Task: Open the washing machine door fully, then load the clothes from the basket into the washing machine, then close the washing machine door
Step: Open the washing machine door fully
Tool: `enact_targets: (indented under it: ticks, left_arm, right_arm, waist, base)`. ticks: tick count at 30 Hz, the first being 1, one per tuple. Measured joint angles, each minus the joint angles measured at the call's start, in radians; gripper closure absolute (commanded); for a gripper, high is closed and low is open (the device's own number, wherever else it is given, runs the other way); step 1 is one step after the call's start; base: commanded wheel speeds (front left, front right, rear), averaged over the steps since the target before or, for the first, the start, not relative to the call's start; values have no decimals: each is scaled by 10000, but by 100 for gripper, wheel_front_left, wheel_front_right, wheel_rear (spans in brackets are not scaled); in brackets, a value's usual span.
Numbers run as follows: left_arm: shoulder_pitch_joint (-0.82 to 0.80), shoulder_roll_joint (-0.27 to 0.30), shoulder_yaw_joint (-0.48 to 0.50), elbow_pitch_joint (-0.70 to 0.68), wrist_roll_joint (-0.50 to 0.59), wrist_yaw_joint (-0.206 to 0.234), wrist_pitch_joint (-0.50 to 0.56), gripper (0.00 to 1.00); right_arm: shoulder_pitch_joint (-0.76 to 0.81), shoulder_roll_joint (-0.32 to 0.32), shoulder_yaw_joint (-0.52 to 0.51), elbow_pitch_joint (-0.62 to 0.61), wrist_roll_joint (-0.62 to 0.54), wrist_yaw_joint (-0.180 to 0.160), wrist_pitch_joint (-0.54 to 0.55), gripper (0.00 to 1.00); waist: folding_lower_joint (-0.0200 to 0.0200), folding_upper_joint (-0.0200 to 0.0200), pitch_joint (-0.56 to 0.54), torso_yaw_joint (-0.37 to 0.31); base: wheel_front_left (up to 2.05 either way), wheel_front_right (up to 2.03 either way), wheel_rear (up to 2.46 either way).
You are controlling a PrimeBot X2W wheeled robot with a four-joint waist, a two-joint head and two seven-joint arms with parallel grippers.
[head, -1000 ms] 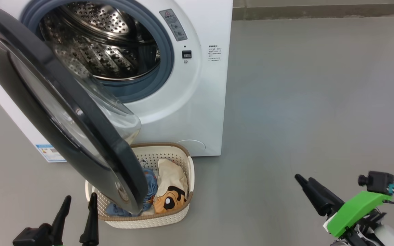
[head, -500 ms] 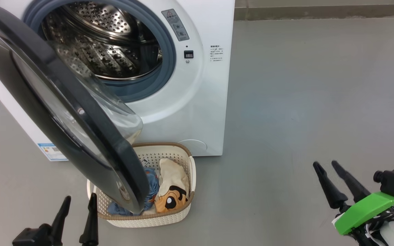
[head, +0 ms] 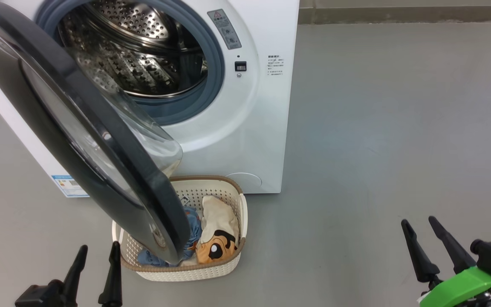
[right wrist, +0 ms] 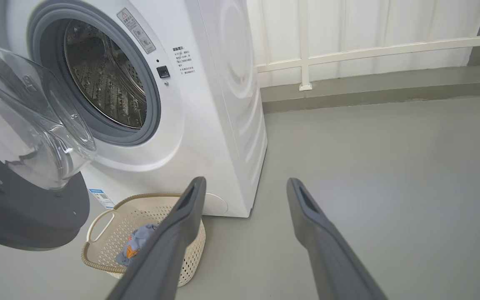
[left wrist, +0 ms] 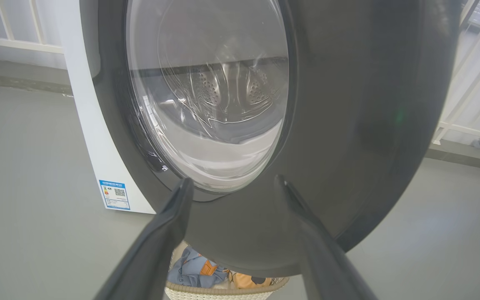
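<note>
Big round black-rimmed glass door (head: 70, 128) of the white front-loader (head: 254, 128) hangs half open, right over the cream perforated basket (head: 194, 273) with the two small garments (head: 218, 238). My left gripper (head: 100, 246) is nearest, just below its rim; my right gripper (head: 417, 220) is well off. Both wide open, empty. Door's blocking the basket, I'd say.

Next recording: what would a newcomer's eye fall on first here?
The black-rimmed washing machine door stands open at the head view's left, baring the steel drum behind it. Beneath its lower edge the cream basket sits on the floor, holding a blue garment and a cream garment with a cartoon face. The left gripper and right gripper are open and empty at the bottom corners.
</note>
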Motion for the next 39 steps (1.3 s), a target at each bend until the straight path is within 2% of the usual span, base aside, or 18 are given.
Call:
enact_targets:
  ticks: [8, 16, 17, 18, 19, 27, 32, 39]
  left_arm:
    - [0, -42, 50, 2, 0, 0, 0, 0]
    - [0, -48, 79, 8, 4, 0, 0, 0]
    - [-1, -48, 81, 12, 15, 0, 0, 25]
    - [-2, -54, 104, 15, 31, 0, 0, 66]
    - [-7, -75, 165, 10, 59, 0, 0, 100]
    - [-105, -244, 740, -725, 58, 0, 0, 100]
    - [-374, -462, 1304, -2251, 67, 0, -2, 100]
    - [-572, -658, 353, -4441, 203, 0, -13, 100]
  right_arm:
    - [420, 443, -550, 94, -947, 0, 2, 0]
    - [519, 608, -763, 104, -1089, 0, 2, 0]
    - [519, 608, -788, 98, -1091, 0, 2, 0]
    - [519, 614, -809, 96, -1106, 0, 2, 0]
    - [519, 616, -828, 88, -1124, 0, 2, 0]
    - [520, 667, -953, -25, -1177, 0, 2, 0]
    - [525, 688, -1018, -86, -1246, 0, 2, 0]
    - [526, 690, -1037, -192, -1252, 0, 0, 0]
  waist:
    - [0, 0, 29, 52]
    - [0, 0, 44, 39]
    - [0, 0, 48, 43]
    - [0, 0, 49, 47]
    - [0, -1, 47, 52]
    - [-1, 0, 7, 111]
    - [0, 0, -16, 149]
    - [0, 0, 66, 131]
  base:
    - [0, 0, 0]
    - [0, 0, 0]
    - [0, 0, 0]
    - [0, 0, 0]
    - [0, 0, 0]
    - [0, 0, 0]
    - [0, 0, 0]
    - [0, 0, 0]
